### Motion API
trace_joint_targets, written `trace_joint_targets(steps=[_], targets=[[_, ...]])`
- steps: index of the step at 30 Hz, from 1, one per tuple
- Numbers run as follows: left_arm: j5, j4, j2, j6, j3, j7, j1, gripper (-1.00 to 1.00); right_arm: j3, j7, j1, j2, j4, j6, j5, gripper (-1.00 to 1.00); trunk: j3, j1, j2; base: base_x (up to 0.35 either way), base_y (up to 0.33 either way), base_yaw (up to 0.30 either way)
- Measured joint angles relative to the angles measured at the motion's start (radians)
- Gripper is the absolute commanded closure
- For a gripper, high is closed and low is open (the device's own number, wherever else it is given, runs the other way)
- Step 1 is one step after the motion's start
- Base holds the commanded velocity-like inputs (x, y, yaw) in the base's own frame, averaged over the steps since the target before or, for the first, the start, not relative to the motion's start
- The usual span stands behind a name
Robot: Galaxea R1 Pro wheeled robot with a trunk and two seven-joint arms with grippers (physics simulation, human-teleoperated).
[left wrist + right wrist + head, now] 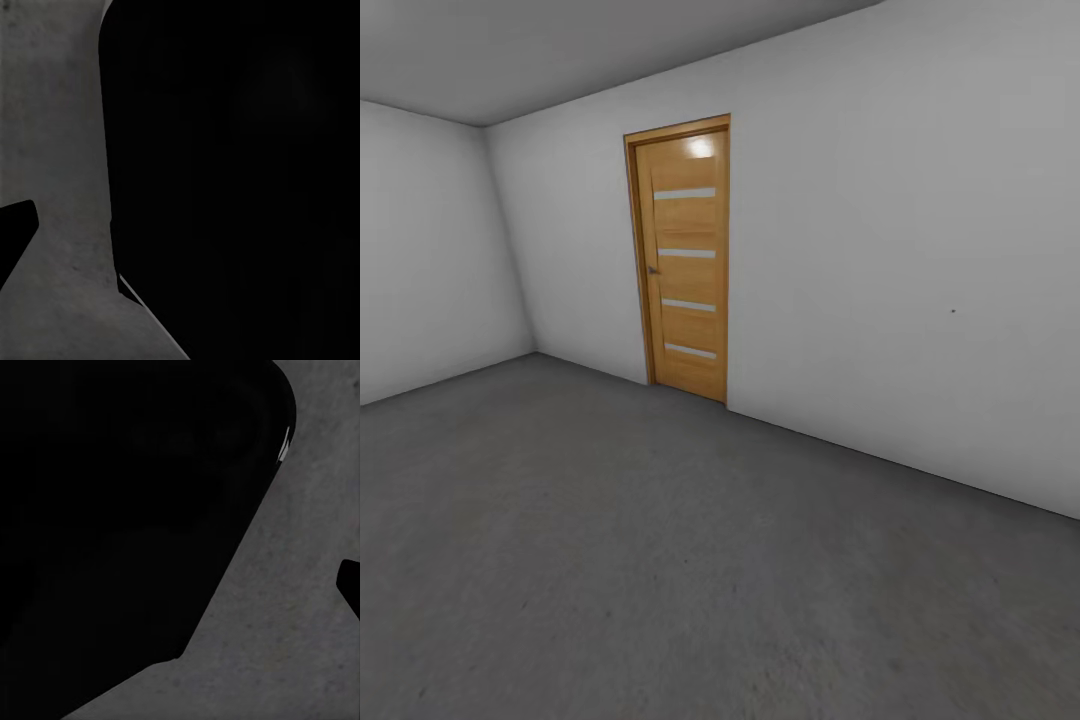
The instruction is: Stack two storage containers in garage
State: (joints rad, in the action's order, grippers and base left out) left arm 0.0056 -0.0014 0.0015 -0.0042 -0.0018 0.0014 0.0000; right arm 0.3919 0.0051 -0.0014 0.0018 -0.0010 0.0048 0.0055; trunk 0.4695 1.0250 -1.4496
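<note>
We're in the garage now: the head view takes in plain white walls (920,250), a grey ceiling (560,50), and the rough dark grey concrete floor (660,560) running wide across the lower half of the picture. Set in the far wall, a little left of centre, stands the orange-wood door (685,262), closed, upright in its frame, four pale horizontal slits stepping down its face and a small handle on its left edge. A bright glare sits near the door's top.

Over to the left wrist view: a large black shape (240,180) sits right up against the lens, with a strip of grey concrete beside it and a small dark wedge (15,236) at the edge. The right wrist view is much the same, a big black mass (127,510) close in, concrete beside it.

Whether either gripper's fingers are spread or pressed together, I cannot tell; nothing in these dark shapes settles it.
</note>
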Motion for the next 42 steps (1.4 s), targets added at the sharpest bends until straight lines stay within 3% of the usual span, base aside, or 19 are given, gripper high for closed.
trace_joint_targets(steps=[42], targets=[[0.000,0.000,0.000,0.000,0.000,0.000,0.000,-1.00,0.000,0.000,0.000,0.000,0.000,0.000,0.000,-1.00,0.000,0.000,0.000,0.000,0.000,0.000]])
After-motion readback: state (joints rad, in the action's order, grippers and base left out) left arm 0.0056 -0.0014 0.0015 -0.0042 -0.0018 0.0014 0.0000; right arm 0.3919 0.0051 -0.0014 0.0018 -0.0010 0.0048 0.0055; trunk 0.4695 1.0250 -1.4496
